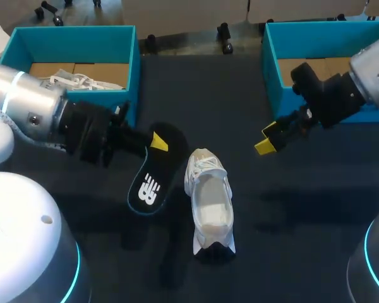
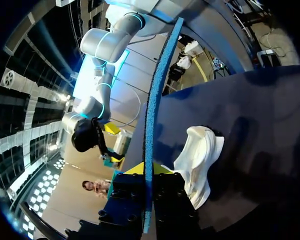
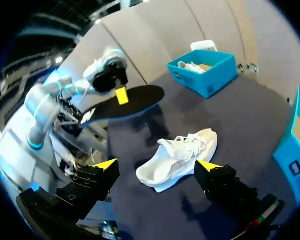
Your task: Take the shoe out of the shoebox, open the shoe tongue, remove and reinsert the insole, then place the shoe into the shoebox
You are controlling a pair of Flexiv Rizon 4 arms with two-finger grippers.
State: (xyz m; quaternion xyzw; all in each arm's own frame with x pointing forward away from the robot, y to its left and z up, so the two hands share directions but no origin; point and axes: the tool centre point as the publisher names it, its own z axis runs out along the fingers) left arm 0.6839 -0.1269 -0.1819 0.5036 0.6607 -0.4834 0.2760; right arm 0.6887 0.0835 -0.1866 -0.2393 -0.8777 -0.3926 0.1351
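While its insole is out, the shoe stands sole-down, nearest the robot. Just left of the shoe, the left gripper is clamped on the insole's far end, holding it off the table. Right of the shoe and farther back, the right gripper hangs with fingers apart. Insole likely light and floppy: hold one end, feed the other in, steadying the shoe's soft collar. Farthest, right of the shoe, stands the shoebox
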